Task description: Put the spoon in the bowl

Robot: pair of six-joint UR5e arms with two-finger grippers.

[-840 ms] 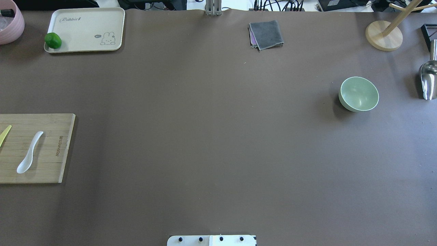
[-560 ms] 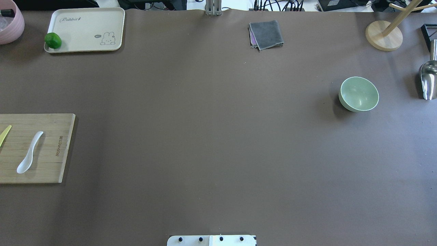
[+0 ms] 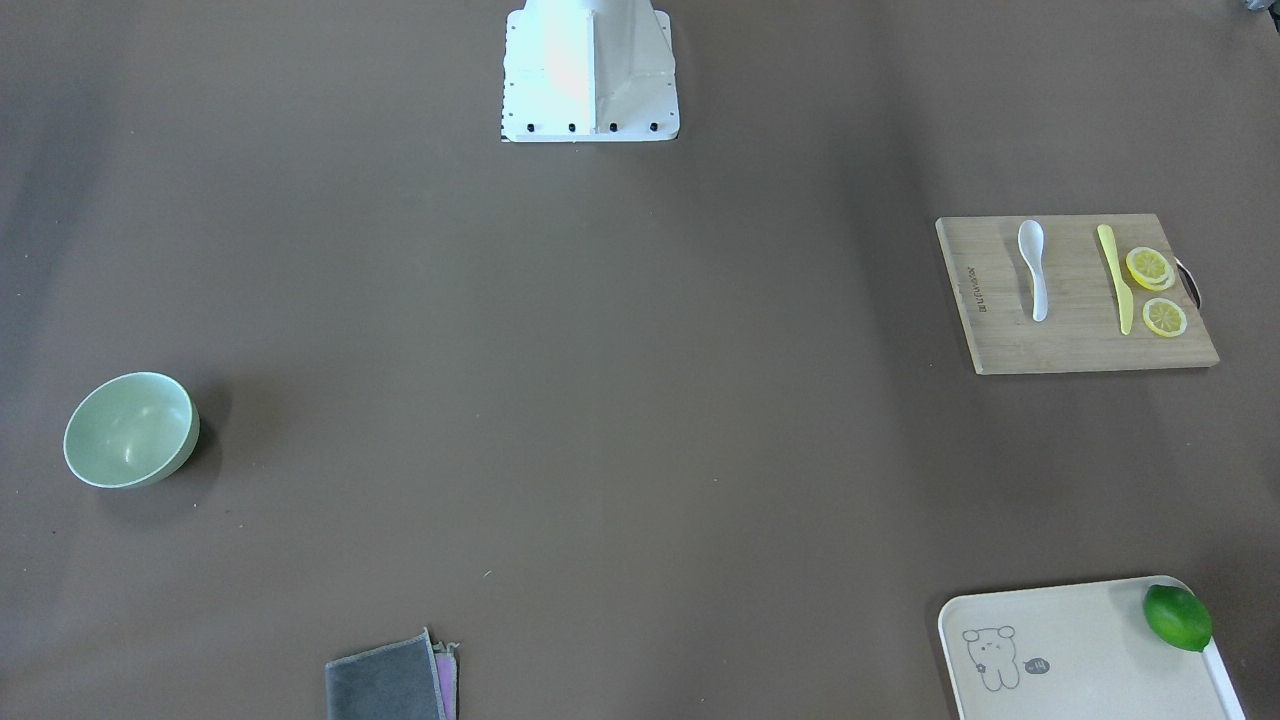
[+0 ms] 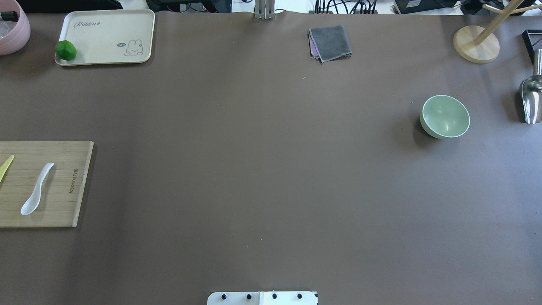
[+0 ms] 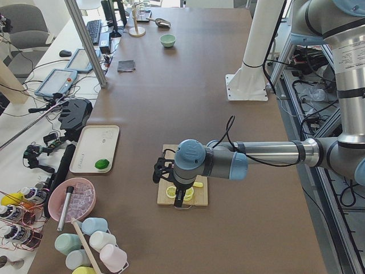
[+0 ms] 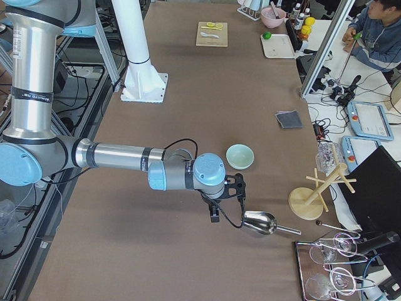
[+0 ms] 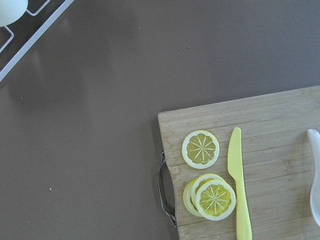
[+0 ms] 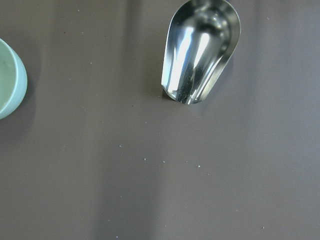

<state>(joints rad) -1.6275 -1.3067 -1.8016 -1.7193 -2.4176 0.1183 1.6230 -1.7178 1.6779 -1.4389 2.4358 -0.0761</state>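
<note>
The white spoon [image 4: 36, 189] lies on a bamboo cutting board [image 4: 63, 212] at the table's left edge, scoop toward the robot. It also shows in the front view [image 3: 1034, 268] and at the left wrist view's right edge [image 7: 315, 185]. The mint-green bowl [image 4: 444, 116] stands empty on the right side, also seen in the front view [image 3: 130, 430]. My left gripper [image 5: 180, 200] hangs over the board's outer end. My right gripper [image 6: 214, 216] hangs near the bowl [image 6: 240, 156]. Both show only in side views, so I cannot tell whether they are open or shut.
A yellow knife [image 3: 1115, 278] and lemon slices [image 3: 1150, 268] share the board. A metal scoop [image 4: 531, 99] lies right of the bowl. A tray [image 4: 108, 25] with a lime [image 4: 65, 50], a grey cloth [image 4: 330, 42] and a wooden stand [image 4: 476, 43] line the far edge.
</note>
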